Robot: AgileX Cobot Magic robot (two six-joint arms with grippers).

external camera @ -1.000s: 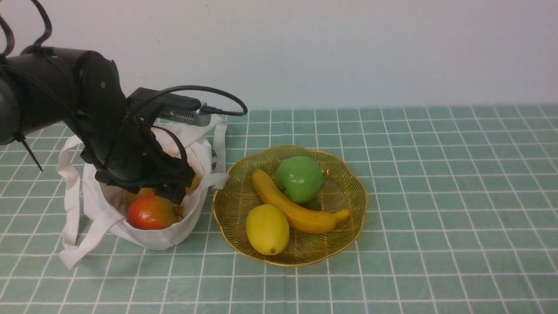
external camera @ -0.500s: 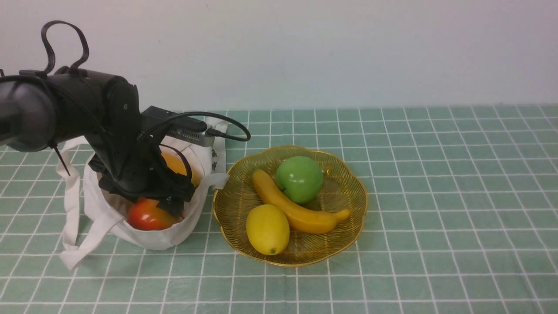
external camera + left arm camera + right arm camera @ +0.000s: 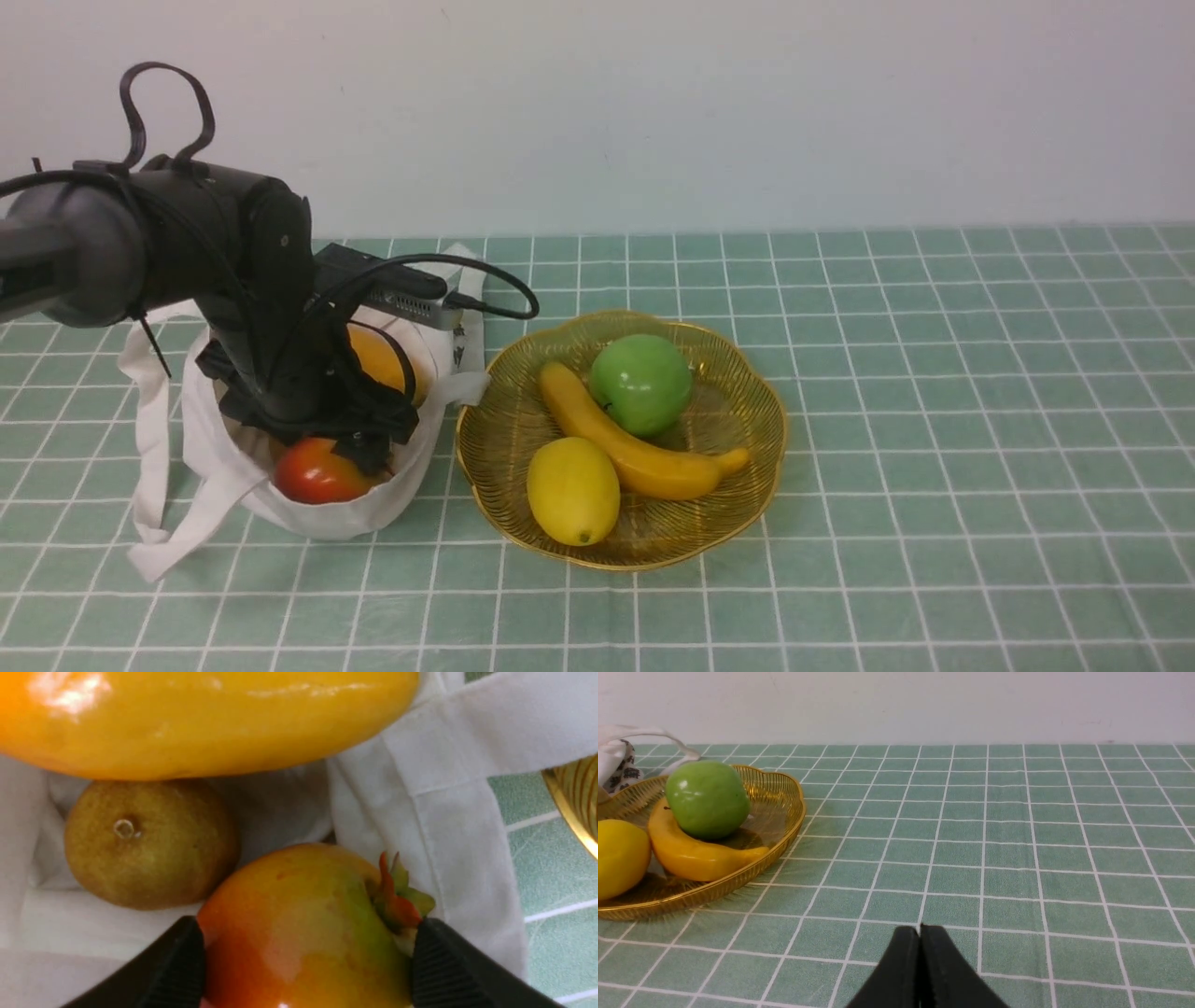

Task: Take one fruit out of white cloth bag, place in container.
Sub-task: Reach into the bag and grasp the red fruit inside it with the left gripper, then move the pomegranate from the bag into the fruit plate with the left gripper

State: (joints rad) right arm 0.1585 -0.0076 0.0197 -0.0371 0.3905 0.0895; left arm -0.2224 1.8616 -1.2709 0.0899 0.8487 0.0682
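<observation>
Inside the white cloth bag (image 3: 327,518), left tool (image 3: 308,926) wide astride the fruit (image 3: 294,956), contact hard to judge, right tool (image 3: 920,928) closed.

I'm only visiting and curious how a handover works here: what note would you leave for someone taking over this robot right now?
Left gripper: open, down inside the white cloth bag, one finger on each side of the red fruit.
Right gripper: shut, empty, above the tablecloth, not involved.
Container: beside the bag, holding a green apple, a banana and a lemon.
Done: the reach into the bag.
Left: close on the fruit, lift it out, set it in the container.
</observation>
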